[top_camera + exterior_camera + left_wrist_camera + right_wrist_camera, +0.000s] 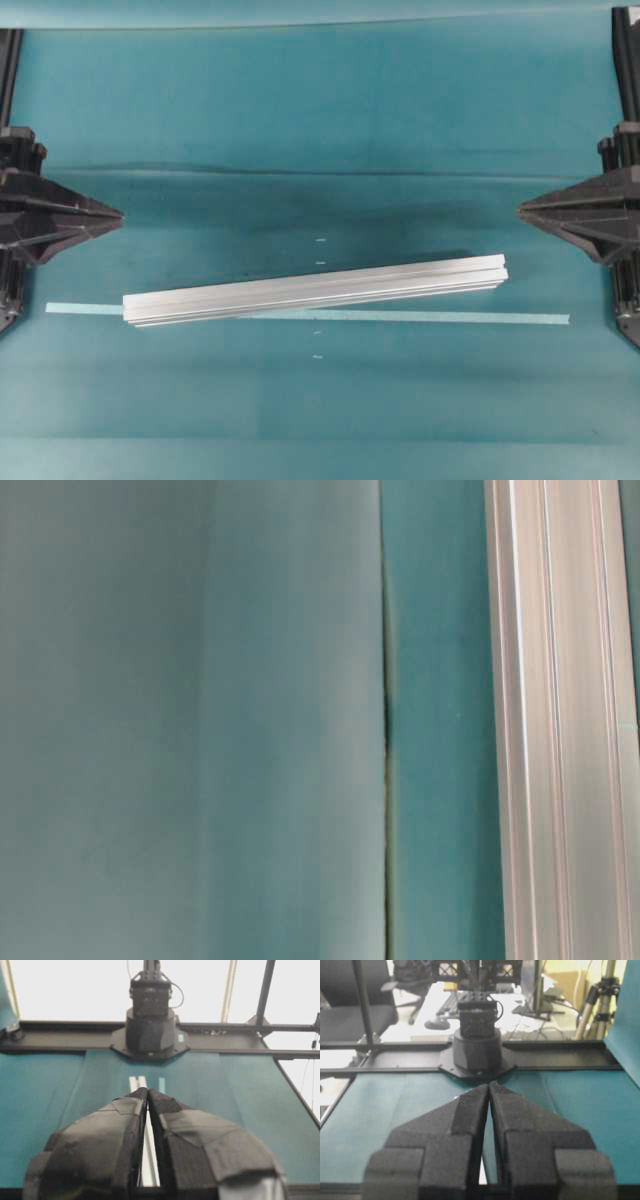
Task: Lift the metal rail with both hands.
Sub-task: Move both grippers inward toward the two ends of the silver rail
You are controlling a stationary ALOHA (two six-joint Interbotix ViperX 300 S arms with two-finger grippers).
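Overhead view: rail (315, 293) lying slightly tilted mid-tabletop (300, 120) across tape strip (400, 317), left tool (118, 213) & right tool (522, 210) both sitting slightly open, empty, well apart from it; judging each needs spreading, then gripping opposite ends simultaneously, keeping rail level.

A table (300, 110) covered in teal cloth is seen, a crease running across it. A silver rail (315, 292) is laid directly on it, slightly slanted, well apart from both sets of jaws and between them. A thin pale tape strip (520, 318) is stuck beneath the rail, with small white marks (320, 241) nearby.
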